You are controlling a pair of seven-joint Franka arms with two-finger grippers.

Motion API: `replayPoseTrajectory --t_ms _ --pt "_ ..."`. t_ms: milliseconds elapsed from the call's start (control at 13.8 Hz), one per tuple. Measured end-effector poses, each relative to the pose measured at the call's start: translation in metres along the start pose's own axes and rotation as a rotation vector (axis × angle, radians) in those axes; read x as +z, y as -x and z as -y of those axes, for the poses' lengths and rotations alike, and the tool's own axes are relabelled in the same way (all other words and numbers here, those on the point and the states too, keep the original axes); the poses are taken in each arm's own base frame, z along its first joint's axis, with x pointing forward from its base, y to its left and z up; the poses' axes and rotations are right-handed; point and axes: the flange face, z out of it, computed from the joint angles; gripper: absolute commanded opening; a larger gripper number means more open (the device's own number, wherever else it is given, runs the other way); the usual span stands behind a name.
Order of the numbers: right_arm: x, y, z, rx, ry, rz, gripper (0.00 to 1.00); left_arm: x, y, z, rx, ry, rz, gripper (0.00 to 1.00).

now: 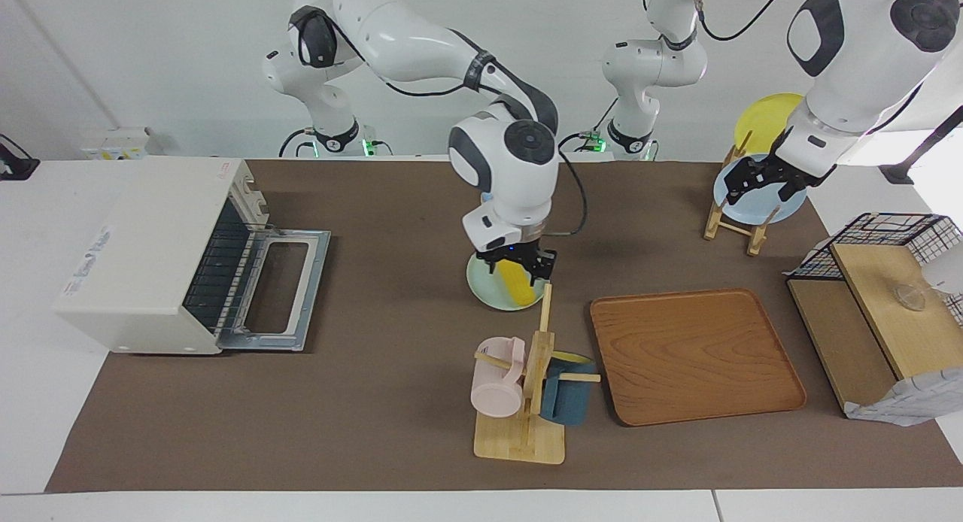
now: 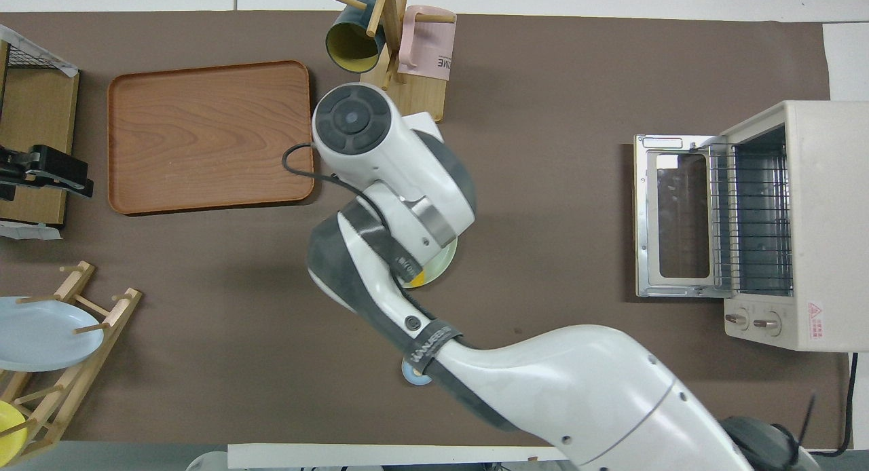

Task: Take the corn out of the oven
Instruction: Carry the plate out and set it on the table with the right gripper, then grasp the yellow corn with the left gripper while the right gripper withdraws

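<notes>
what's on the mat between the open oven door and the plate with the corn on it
Nothing: in the facing view only bare brown mat lies between the oven door and the pale plate holding the corn, where the right gripper is.

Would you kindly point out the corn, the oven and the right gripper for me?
corn [image 1: 517, 283]: facing view, on the yellow cob's visible middle, below the gripper.
oven [image 1: 143, 244]: facing view, on its cream top panel.
right gripper [image 1: 519, 268]: facing view, midway between the fingertips, at the corn over the pale plate.
</notes>
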Motion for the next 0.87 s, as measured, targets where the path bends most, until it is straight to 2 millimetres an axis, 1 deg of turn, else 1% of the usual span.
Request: replayPoseTrajectory --t_ms 72,145,217,290,362,435,507,580,652,725,797,870 --pt "-0.002 -0.021 -0.041 -0.027 0.018 0.02 0.75 0.026 0.008 -0.029 -0.008 0.004 -0.023 1.0" --pt "0.004 -0.038 -0.08 -0.055 0.035 0.045 0.56 0.057 0.017 -0.071 -0.026 0.006 -0.042 1.0" --pt "0.017 -0.052 -0.119 -0.087 0.05 0.072 0.39 0.09 0.028 -0.12 -0.058 0.007 -0.055 1.0" --pt "0.034 -0.063 -0.153 -0.115 0.058 0.094 0.23 0.119 0.039 -0.169 -0.092 0.012 -0.07 1.0" --pt "0.055 -0.07 -0.183 -0.135 0.06 0.106 0.11 0.143 0.047 -0.215 -0.129 0.023 -0.089 1.0" --pt "0.078 -0.072 -0.208 -0.154 0.066 0.112 0.03 0.163 0.053 -0.256 -0.157 0.034 -0.103 1.0" --pt "0.1 -0.069 -0.228 -0.186 0.081 0.113 0.01 0.178 0.054 -0.29 -0.182 0.043 -0.111 1.0" --pt "0.116 -0.064 -0.242 -0.225 0.106 0.114 0.0 0.186 0.053 -0.316 -0.204 0.045 -0.112 1.0" --pt "0.127 -0.06 -0.253 -0.258 0.133 0.116 0.0 0.192 0.05 -0.338 -0.222 0.048 -0.114 1.0" --pt "0.133 -0.058 -0.262 -0.274 0.152 0.122 0.0 0.199 0.046 -0.355 -0.231 0.048 -0.115 1.0" --pt "0.138 -0.058 -0.269 -0.286 0.166 0.129 0.0 0.208 0.041 -0.368 -0.236 0.048 -0.116 0.99" --pt "0.141 -0.057 -0.273 -0.297 0.182 0.133 0.0 0.218 0.035 -0.375 -0.239 0.051 -0.12 0.84"
